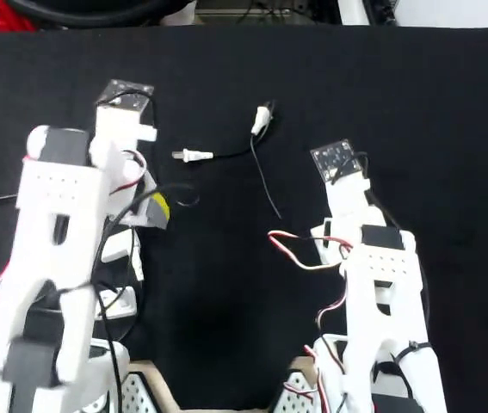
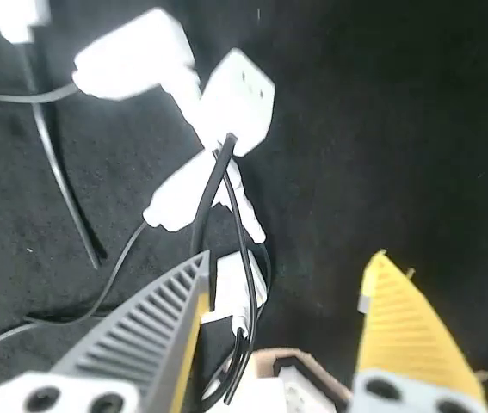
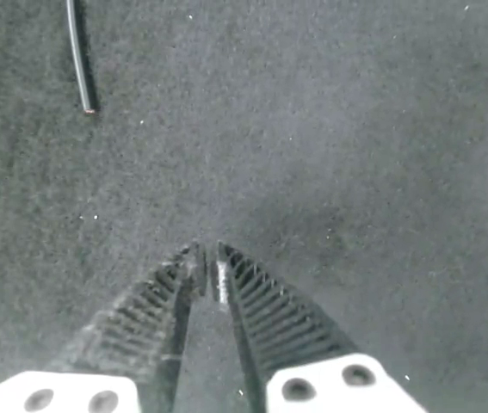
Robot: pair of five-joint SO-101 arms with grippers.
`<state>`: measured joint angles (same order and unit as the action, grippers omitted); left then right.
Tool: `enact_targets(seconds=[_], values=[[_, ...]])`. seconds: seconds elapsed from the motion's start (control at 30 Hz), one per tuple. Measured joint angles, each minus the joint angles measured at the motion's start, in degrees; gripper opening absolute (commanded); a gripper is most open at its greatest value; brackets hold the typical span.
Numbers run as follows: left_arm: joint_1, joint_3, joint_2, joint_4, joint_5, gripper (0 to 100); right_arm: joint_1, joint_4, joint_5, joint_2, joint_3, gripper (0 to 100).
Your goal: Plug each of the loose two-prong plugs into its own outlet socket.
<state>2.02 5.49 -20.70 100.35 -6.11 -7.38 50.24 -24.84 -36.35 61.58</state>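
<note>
Two loose white two-prong plugs lie on the black cloth, one (image 1: 194, 156) pointing left and one (image 1: 262, 119) farther back, each on a thin black cord. In the left wrist view a cluster of white outlet sockets (image 2: 238, 93) on black cords lies just beyond my left gripper (image 2: 291, 256), which is open with nothing between its grey and yellow fingers (image 2: 403, 327). Its yellow finger (image 1: 159, 209) also shows from above, near the left plug. My right gripper (image 3: 205, 258) is shut and empty, low over bare cloth, with a cord end (image 3: 80, 64) off to its side.
A black cord (image 1: 265, 185) trails from the plugs toward the right arm (image 1: 373, 258). Red and white servo wires (image 1: 299, 254) hang beside that arm. The black cloth (image 1: 424, 103) covers the whole table, with open room at the back right.
</note>
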Motion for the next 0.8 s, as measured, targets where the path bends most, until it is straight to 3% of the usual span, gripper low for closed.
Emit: enact_targets(seconds=[0.23,0.5,0.63,0.8], values=[[0.79,3.25,-21.80,0.35,-2.29,31,0.00,0.00,0.00,0.00,0.00,1.2],[5.80,17.85,-37.71,-3.60,-8.79,31,0.00,0.00,0.00,0.00,0.00,1.2],[4.57,32.70,-38.59,-17.93,-12.40,31,0.00,0.00,0.00,0.00,0.00,1.2],[0.26,56.53,-37.98,-49.05,-16.00,31,0.00,0.00,0.00,0.00,0.00,1.2]])
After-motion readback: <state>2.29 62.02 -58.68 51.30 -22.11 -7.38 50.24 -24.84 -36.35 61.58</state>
